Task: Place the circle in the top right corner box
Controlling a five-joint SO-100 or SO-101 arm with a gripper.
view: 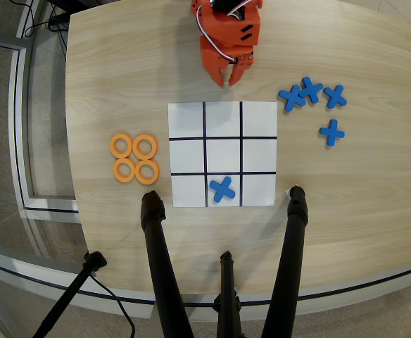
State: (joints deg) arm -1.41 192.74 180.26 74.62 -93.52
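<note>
Several flat orange rings lie in a tight cluster on the wooden table left of the grid; the circle [145, 146] nearest the grid is one of them. The white nine-cell sheet [187, 120] lies in the middle, and its top right corner box [259, 120] is bare. My orange gripper [228, 77] hangs over the table just beyond the sheet's top edge, above the top middle cell. Its fingers point toward the sheet, are shut and hold nothing. It is far from the rings.
One blue X [222, 189] sits in the bottom middle cell. Several more blue X pieces [311, 90] lie right of the sheet. Black tripod legs [157, 253] rise over the table's near edge below the sheet.
</note>
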